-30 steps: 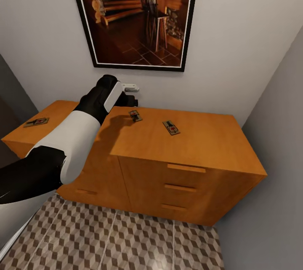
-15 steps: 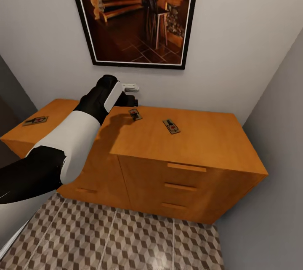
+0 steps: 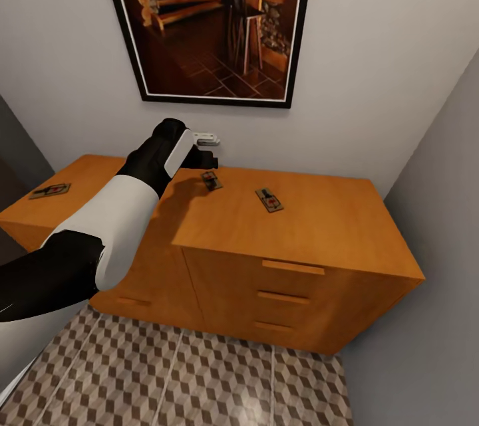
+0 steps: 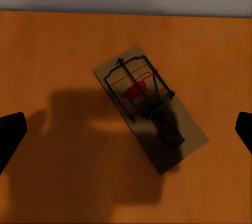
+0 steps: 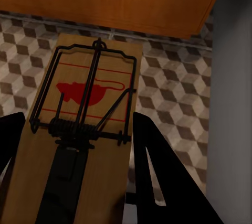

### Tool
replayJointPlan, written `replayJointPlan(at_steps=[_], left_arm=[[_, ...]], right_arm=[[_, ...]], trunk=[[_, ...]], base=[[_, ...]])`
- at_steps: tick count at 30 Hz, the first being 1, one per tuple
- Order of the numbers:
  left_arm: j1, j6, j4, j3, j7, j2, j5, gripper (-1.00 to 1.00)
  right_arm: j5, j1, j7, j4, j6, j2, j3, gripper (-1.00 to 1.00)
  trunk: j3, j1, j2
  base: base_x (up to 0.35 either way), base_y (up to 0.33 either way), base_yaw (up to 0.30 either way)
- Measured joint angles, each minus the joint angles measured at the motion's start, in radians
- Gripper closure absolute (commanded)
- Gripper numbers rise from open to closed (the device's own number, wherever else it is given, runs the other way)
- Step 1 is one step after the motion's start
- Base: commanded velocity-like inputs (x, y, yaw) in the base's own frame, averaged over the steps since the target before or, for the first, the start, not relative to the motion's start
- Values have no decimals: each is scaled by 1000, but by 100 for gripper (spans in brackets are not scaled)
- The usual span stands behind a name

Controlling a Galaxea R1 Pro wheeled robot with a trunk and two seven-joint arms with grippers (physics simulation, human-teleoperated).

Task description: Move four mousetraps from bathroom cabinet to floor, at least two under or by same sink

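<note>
1. The left arm point(image 3: 126, 207) reaches out over the cabinet point(image 3: 319, 226). Its fingers point(image 4: 10, 135) are spread wide above a mousetrap point(image 4: 149, 108) lying flat, not touching it.
2. The right fingers point(image 5: 157, 177) hold another mousetrap point(image 5: 79, 145) above the bathroom floor point(image 5: 173, 93).
3. 2 more mousetraps, 1 in the middle point(image 3: 269, 200) and 1 far left point(image 3: 49, 190), lie on the cabinet top.
4. A picture point(image 3: 213, 20) hangs on the wall behind.

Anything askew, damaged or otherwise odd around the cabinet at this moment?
Nothing damaged or spilled. Three mousetraps lie flat on the cabinet top, each at its own angle, none squared to the edges. A fourth mousetrap sits between the right pincer fingers above the tiled floor. The left pincer is open over one.
</note>
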Motion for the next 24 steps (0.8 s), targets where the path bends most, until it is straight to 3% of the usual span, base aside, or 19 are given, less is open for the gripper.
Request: replayJointPlan(at_steps=[24], left_arm=[[1,0,0,0,0,0,0,-100]], right_arm=[[0,0,0,1,-1,4,0,100]], trunk=[[0,0,0]], base=[[2,-1,0]])
